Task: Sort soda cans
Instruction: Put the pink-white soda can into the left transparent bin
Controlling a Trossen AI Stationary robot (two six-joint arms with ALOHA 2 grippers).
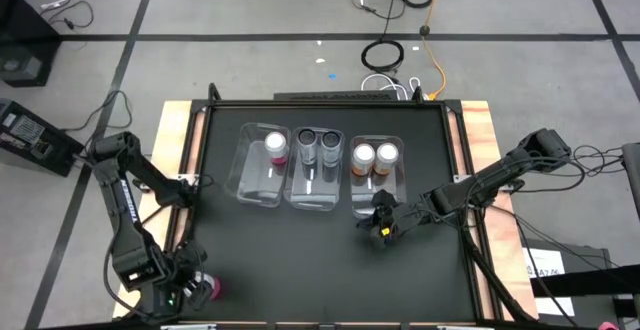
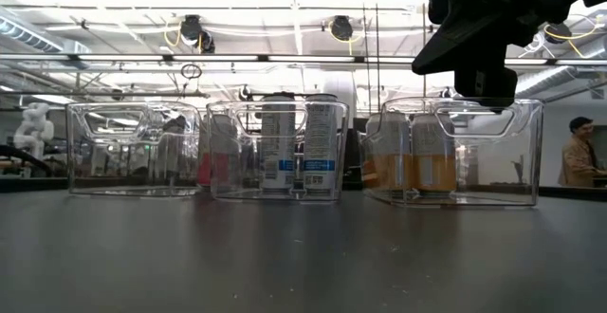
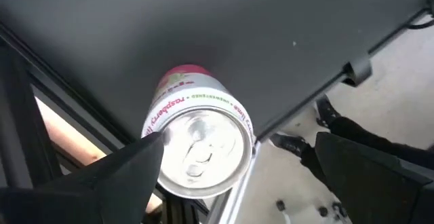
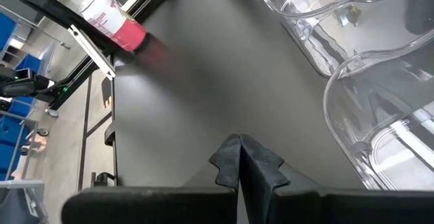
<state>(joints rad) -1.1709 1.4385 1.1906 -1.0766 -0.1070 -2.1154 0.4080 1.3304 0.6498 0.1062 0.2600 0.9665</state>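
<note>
A pink can (image 3: 196, 142) with a silver top stands upright at the table's near left corner (image 1: 208, 287), also in the right wrist view (image 4: 112, 20). My left gripper (image 3: 237, 176) is open around it from above, one finger close by its rim and the other well off. A second pink can (image 1: 275, 147) stands in the left clear bin. Two dark cans (image 1: 318, 141) stand in the middle bin, two orange cans (image 1: 374, 154) in the right bin. My right gripper (image 1: 380, 222) is shut and empty, raised above the table just near of the right bin (image 2: 479, 76). My left gripper: one finger (image 3: 125, 176) stands right at the pink can's top rim (image 3: 157, 142); whether it touches, I cannot tell. The other finger (image 3: 366, 176) is clearly apart from the can.
The three clear bins (image 1: 262, 195) sit side by side at mid-table. The black tabletop near of them is bare. The pink can stands close to the table's metal edge rail (image 3: 230, 197). Cables lie on the floor beyond the far edge. A person (image 2: 577, 152) stands in the room behind.
</note>
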